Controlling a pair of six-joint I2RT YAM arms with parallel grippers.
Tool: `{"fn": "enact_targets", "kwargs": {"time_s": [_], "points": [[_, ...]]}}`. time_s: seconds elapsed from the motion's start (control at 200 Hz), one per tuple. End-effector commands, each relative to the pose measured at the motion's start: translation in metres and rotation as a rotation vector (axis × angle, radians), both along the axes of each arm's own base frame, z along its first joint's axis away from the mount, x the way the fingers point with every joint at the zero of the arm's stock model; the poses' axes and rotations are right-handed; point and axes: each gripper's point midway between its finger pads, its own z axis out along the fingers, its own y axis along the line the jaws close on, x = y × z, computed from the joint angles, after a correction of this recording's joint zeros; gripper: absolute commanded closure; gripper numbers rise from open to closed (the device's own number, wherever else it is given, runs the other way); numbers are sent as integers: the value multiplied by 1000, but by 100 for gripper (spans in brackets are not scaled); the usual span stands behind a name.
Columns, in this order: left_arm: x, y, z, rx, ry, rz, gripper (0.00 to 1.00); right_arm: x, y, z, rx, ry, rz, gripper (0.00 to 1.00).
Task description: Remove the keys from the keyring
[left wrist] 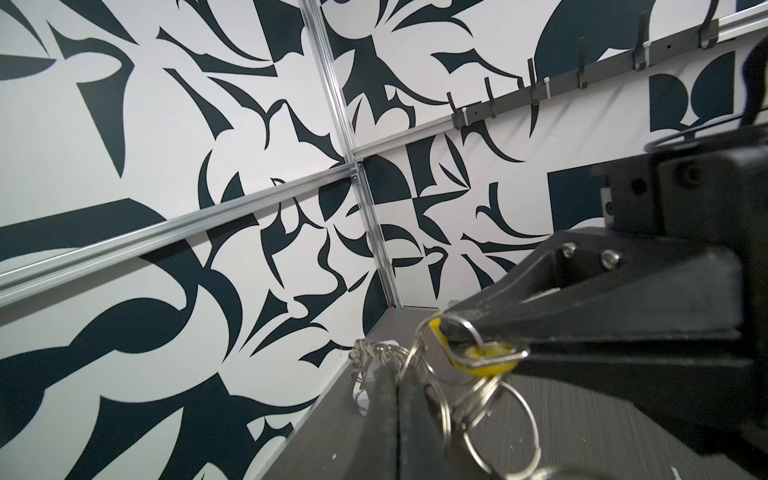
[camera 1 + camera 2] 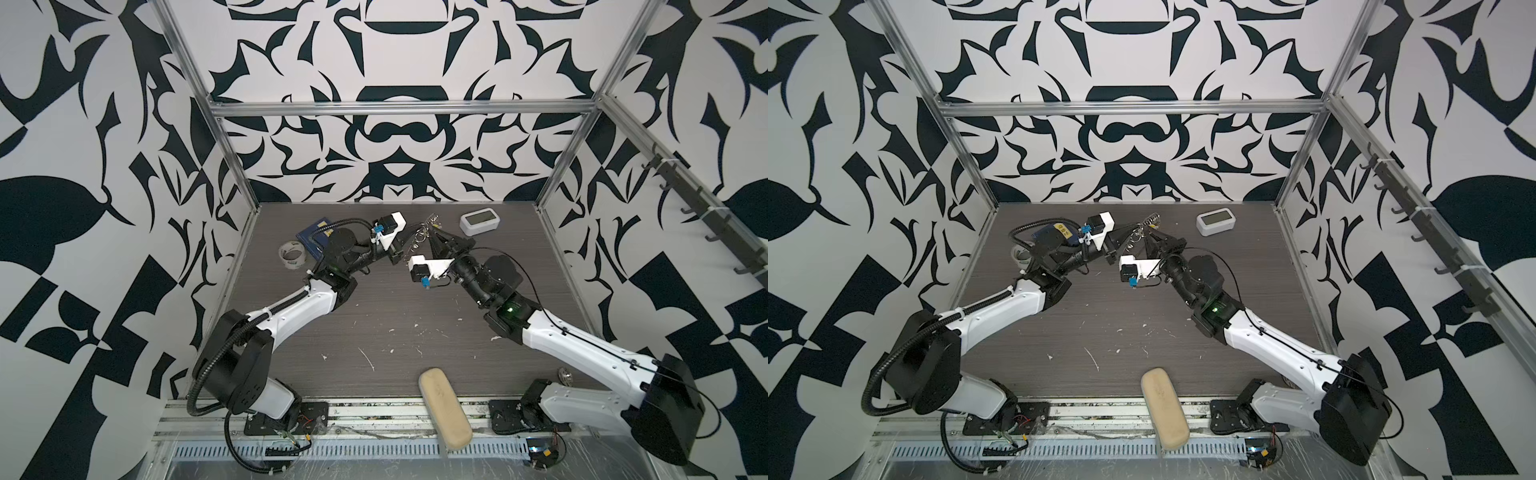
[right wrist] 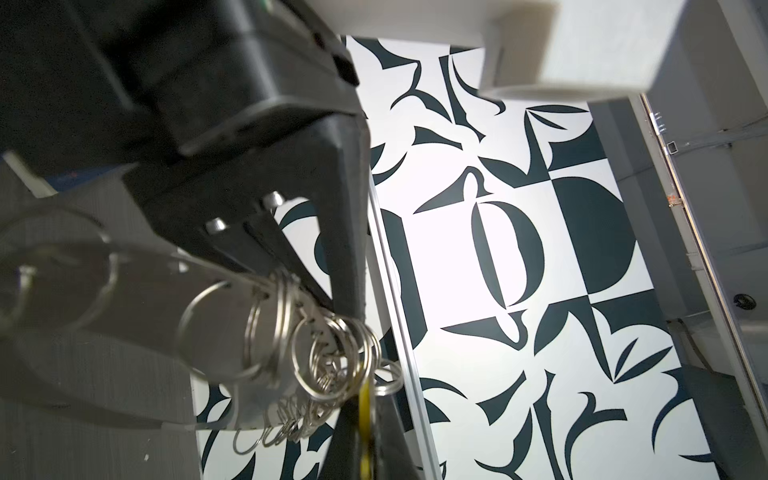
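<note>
The keyring (image 2: 420, 237) (image 2: 1136, 237), a cluster of thin silver rings, hangs above the back of the table between my two grippers. My left gripper (image 2: 405, 247) (image 1: 395, 376) is shut, its tips pinching the rings (image 1: 436, 399). My right gripper (image 2: 434, 232) (image 3: 365, 415) is shut on a yellow-headed key (image 1: 478, 353) (image 3: 365, 399) that still hangs on a silver ring of the cluster. In the right wrist view the ring cluster (image 3: 328, 353) hangs from the left gripper's fingertips (image 3: 328, 299). Any other keys are hidden among the rings.
A white digital clock (image 2: 478, 222) stands at the back right. A blue book (image 2: 311, 241) and a clear tape roll (image 2: 292, 255) lie at the back left, under the left arm. A beige case (image 2: 444, 409) overhangs the front edge. Hooks (image 2: 685, 199) line the right wall.
</note>
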Motion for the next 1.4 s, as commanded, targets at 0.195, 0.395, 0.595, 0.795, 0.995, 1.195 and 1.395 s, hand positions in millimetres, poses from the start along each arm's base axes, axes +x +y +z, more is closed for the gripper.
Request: {"fn": "enact_targets", "kwargs": {"time_s": [0.195, 0.395, 0.595, 0.795, 0.995, 1.195, 1.395], "points": [[31, 45, 53, -203, -95, 184, 100, -8, 0, 12, 102, -3, 83, 100], [32, 46, 56, -210, -81, 186, 100, -11, 3, 7, 90, 1, 104, 100], [48, 45, 49, -151, 14, 241, 100, -20, 9, 10, 13, -41, 140, 100], [57, 48, 50, -149, 71, 281, 100, -30, 23, 6, -101, -84, 185, 100], [59, 45, 47, -124, 106, 276, 100, -36, 32, 3, -160, -102, 220, 100], [57, 42, 42, -92, 105, 278, 100, -39, 38, 7, -179, -116, 253, 100], [51, 27, 30, 14, 74, 305, 100, -39, 46, 8, -190, -115, 281, 100]]}}
